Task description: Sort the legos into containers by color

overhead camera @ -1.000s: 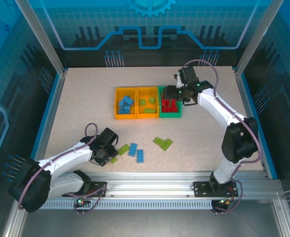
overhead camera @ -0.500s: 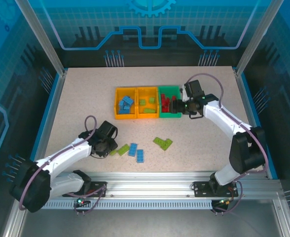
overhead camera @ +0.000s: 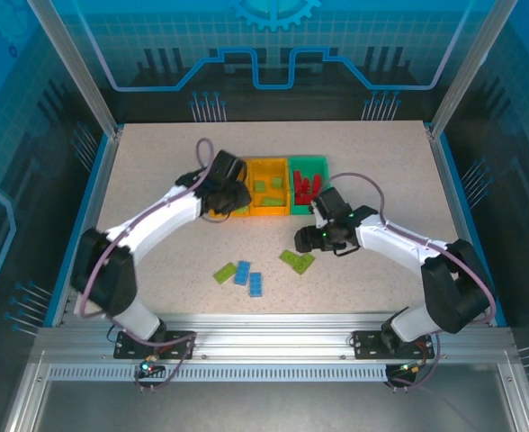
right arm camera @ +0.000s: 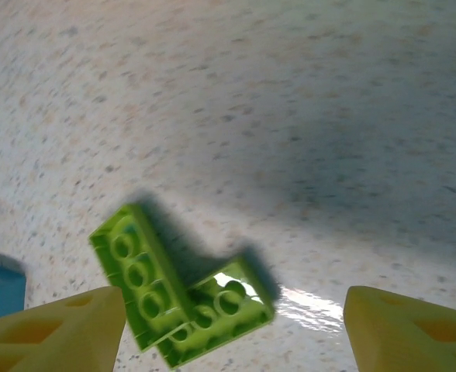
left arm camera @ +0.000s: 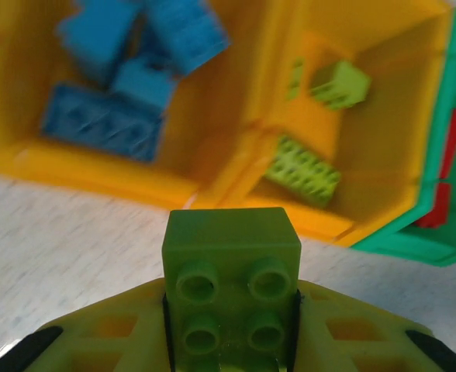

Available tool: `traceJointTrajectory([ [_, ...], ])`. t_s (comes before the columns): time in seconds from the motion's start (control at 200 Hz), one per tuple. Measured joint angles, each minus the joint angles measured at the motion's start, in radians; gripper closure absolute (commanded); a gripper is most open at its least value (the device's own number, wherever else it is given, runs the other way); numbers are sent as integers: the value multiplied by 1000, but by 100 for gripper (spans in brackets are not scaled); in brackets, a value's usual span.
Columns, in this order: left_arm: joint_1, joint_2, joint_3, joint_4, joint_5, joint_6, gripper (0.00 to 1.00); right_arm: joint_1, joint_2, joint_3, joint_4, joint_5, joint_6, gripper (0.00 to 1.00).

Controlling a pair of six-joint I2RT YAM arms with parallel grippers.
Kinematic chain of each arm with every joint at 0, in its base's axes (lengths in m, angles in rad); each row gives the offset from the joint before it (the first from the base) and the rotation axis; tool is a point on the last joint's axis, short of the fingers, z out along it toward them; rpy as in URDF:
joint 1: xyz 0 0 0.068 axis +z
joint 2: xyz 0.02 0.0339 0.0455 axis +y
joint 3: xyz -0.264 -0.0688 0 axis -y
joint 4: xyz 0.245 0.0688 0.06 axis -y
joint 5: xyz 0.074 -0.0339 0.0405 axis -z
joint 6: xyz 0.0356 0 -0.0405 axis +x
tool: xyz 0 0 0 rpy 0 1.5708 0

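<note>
My left gripper is shut on a small lime green lego and hovers just in front of the joined containers, near the wall between the two orange bins. The left orange bin holds blue legos. Lime green legos lie in the middle orange bin. Red legos fill the green bin. My right gripper is open and low over two lime green legos lying in an L shape on the table, one finger on each side of them.
On the table in front of the bins lie a lime green lego and two blue legos, left of the right gripper. The left arm stretches diagonally from the near left. Blue rails edge the table.
The left gripper closed on the lime lego near the front left and carried it up to the bins. The right gripper left the green bin and came down over the two lime green legos.
</note>
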Motion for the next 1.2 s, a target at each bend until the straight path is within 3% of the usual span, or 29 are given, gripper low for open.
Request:
traceJointTrajectory([
  [0.12,13,202,245,-5,61,85,66,79,-5,0,2,37,-50,25],
  [0.3,30,431,515,-52,119,164,65,122,-5,0,-1,81,-122,24],
  [0.435,50,537,627,-102,153,187,53,159,8,5,-3,88,-194,23],
  [0.6,72,555,633,-132,176,192,29,188,95,71,-22,97,-285,24],
  [0.7,74,555,634,-130,192,187,20,189,148,110,-34,99,-335,24],
  [0.79,74,552,634,-121,213,183,2,193,179,133,-43,100,-371,24],
  [1.201,88,303,373,5,307,118,1,196,316,219,-111,87,-489,35],
])
